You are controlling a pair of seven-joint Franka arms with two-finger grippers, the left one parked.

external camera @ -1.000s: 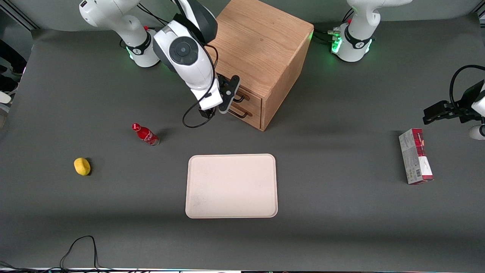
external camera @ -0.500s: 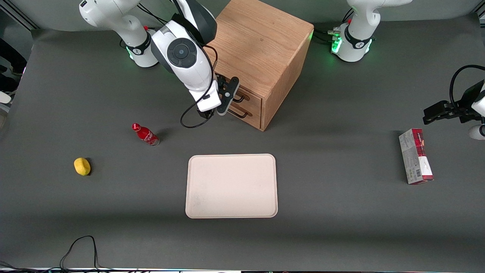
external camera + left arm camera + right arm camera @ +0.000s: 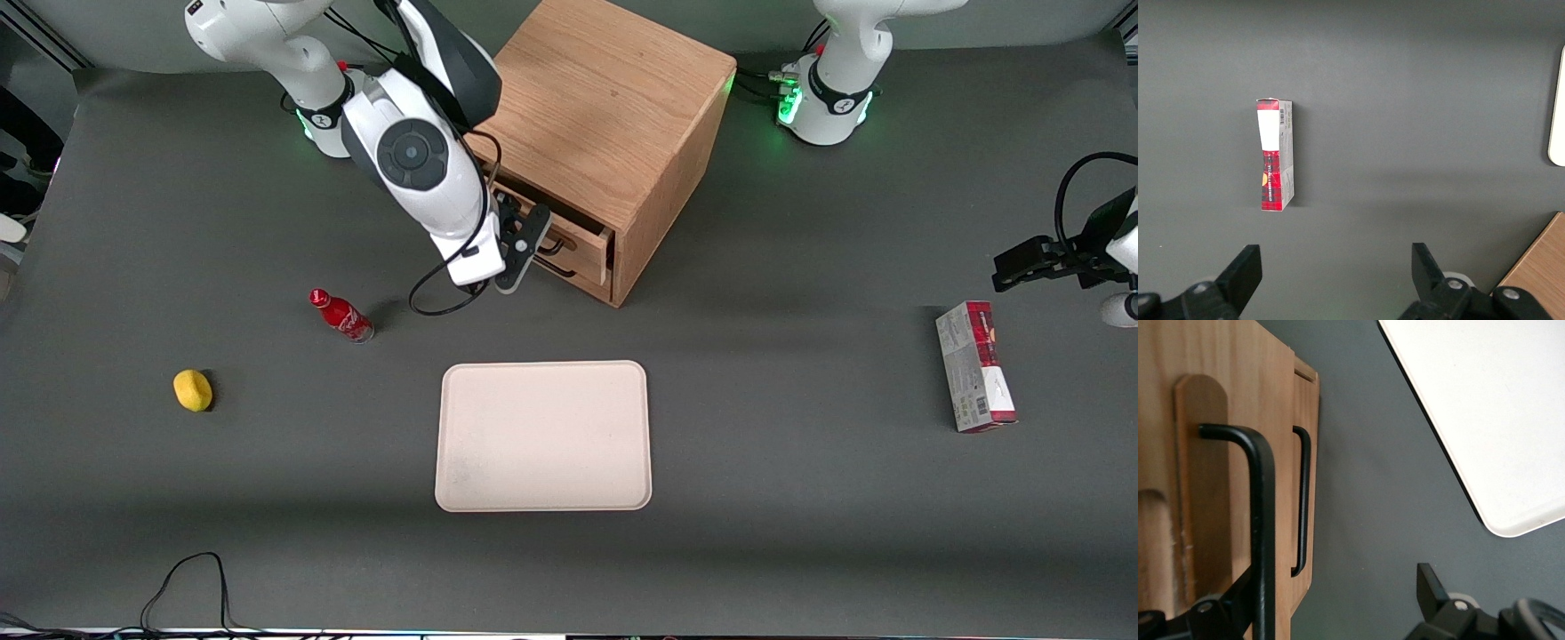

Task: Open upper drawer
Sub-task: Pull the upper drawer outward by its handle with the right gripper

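Observation:
The oak cube cabinet stands at the table's back. Its upper drawer is pulled a short way out of the cabinet front, above the shut lower drawer. My gripper is at the upper drawer's front, open. In the right wrist view the upper drawer's black bar handle runs close past one finger, while the other finger stands far off over bare table, so the gripper is not clamped on the bar. The lower drawer's handle shows beside it.
A pale tray lies nearer the front camera than the cabinet. A red bottle and a yellow lemon lie toward the working arm's end. A red-and-white box lies toward the parked arm's end.
My gripper has drawn back from the cabinet toward the working arm's end, and the upper drawer has slid partly out with it.

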